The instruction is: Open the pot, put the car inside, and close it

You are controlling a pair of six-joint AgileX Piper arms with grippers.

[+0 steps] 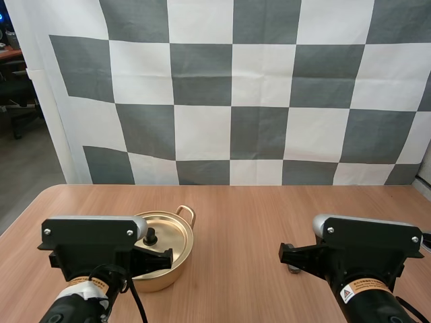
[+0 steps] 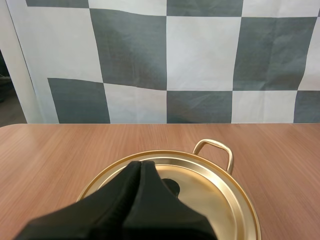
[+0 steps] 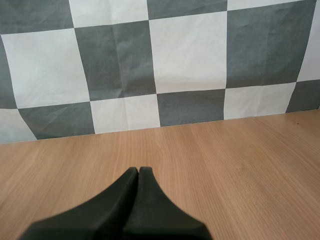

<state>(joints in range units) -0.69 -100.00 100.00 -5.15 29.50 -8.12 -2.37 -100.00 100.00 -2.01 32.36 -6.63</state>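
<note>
Gold pot near the table's front-left corner, lid on; left gripper clenched empty over the lid, right gripper likewise clenched.

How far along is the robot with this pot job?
Nothing looks done yet: the lid sits on the pot. In hand: the left gripper, shut, hangs over the lid near its knob; the right gripper, shut, is over bare table. Left to do: lift the lid, put the car in, close it.
</note>
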